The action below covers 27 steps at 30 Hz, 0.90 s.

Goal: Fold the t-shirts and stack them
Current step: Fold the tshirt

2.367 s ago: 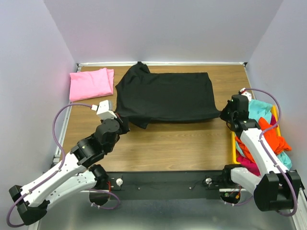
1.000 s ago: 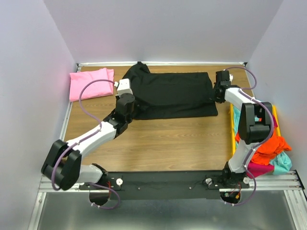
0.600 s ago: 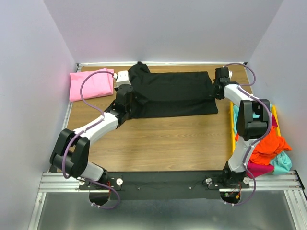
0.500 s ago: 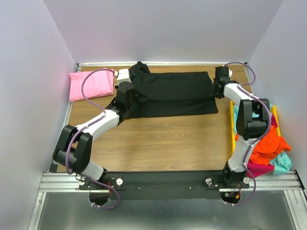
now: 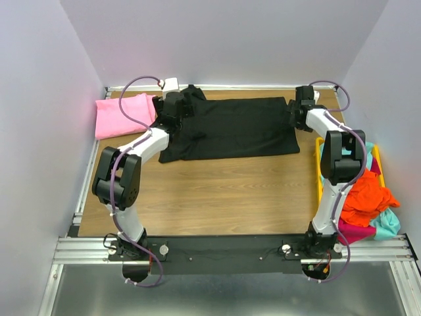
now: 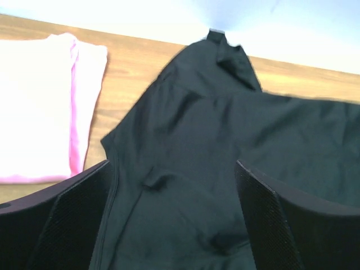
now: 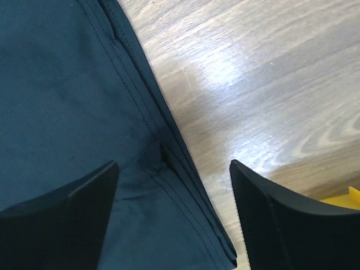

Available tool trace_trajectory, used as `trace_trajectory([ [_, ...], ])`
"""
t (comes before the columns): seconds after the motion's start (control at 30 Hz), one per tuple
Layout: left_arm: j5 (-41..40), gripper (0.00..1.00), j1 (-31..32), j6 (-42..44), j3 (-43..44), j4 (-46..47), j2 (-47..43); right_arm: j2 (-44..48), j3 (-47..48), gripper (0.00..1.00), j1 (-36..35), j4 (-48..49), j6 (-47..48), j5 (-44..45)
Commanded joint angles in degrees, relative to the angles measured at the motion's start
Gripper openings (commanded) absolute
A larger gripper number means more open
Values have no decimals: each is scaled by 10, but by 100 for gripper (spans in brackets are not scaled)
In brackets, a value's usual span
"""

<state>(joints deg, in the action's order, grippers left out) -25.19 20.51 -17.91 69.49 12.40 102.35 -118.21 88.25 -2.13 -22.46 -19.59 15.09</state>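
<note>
A black t-shirt (image 5: 230,128) lies folded in half lengthwise across the far part of the table. My left gripper (image 5: 172,107) hovers open over its left, sleeve end; in the left wrist view the black cloth (image 6: 191,169) lies loose between the spread fingers (image 6: 79,219). My right gripper (image 5: 297,113) stands open over the shirt's right hem; the doubled black hem (image 7: 169,169) lies flat under it, beside bare wood. A folded pink t-shirt (image 5: 123,115) rests at the far left, also bright in the left wrist view (image 6: 39,107). Neither gripper holds anything.
A yellow bin (image 5: 320,191) at the table's right edge holds crumpled orange (image 5: 365,197), teal (image 5: 388,222) and magenta (image 5: 352,232) shirts. The right arm's upper links stand in front of the bin. Walls close in at the back and sides.
Both grippers carried the shirt's near edge to the far edge, folding it in half, then let go and opened. The left arm has stretched further back.
</note>
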Motion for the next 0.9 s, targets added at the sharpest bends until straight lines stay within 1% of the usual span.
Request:
trace_trajectory([
  [0.0, -12, 97, 2, -22, 19, -32, -19, 33, 0, 88, 3, -13, -6, 26],
  [0.1, -4, 98, 20, -36, -21, -21, -36, 60, -40, 88, -1, -10, -7, 30],
  [0.3, 61, 98, 44, -69, -139, 30, -62, 90, -118, 88, -2, 0, -24, 6],
  [0.33, 73, 98, 49, -74, -166, 38, -71, 100, -127, 87, -2, 0, -27, -2],
  [0.47, 83, 98, 60, -88, -223, 68, -95, 128, -184, 84, -2, 12, -32, -16],
  [0.57, 97, 98, 60, -96, -260, 90, -108, 142, -207, 82, -2, 17, -34, -19],
  [0.7, 92, 98, 60, -99, -283, 93, -111, 147, -236, 75, -2, 21, -38, -13],
  [0.73, 88, 98, 60, -99, -290, 93, -111, 148, -246, 72, -2, 22, -40, -12],
  [0.8, 86, 98, 60, -99, -297, 95, -110, 150, -254, 69, -2, 24, -40, -9],
  [0.87, 83, 98, 59, -100, -307, 97, -118, 149, -260, 63, -2, 25, -41, 1],
])
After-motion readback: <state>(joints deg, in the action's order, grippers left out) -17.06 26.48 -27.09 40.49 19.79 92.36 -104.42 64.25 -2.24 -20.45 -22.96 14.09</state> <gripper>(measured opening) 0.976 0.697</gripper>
